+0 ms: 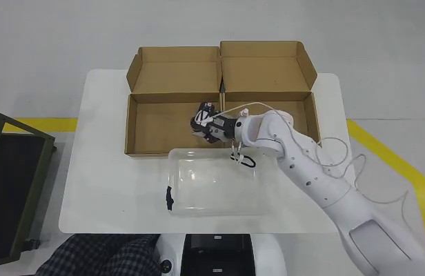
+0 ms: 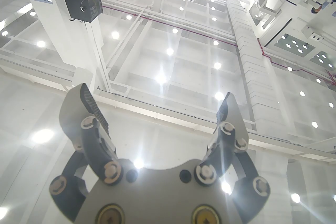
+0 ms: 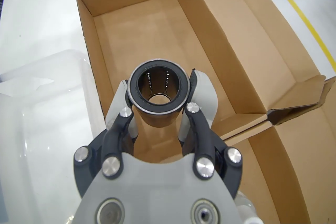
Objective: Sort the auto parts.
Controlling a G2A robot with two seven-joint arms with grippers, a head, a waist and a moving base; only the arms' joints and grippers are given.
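My right gripper (image 3: 158, 93) is shut on a black cylindrical bearing sleeve (image 3: 158, 83) with small ball rows inside its bore. It hangs over the floor of the left cardboard box (image 3: 147, 33). From above, the same gripper (image 1: 202, 124) and the sleeve (image 1: 201, 119) are over the right part of that box (image 1: 154, 127), near the wall shared with the right cardboard box (image 1: 302, 114). My left gripper (image 2: 160, 104) points up at the ceiling, open, nothing between its fingers.
A clear plastic bin (image 1: 212, 183) with a black latch (image 1: 169, 199) sits on the white table (image 1: 102, 179) in front of the boxes. Both boxes have their lid flaps raised at the back. A dark green cart (image 1: 16, 186) stands left of the table.
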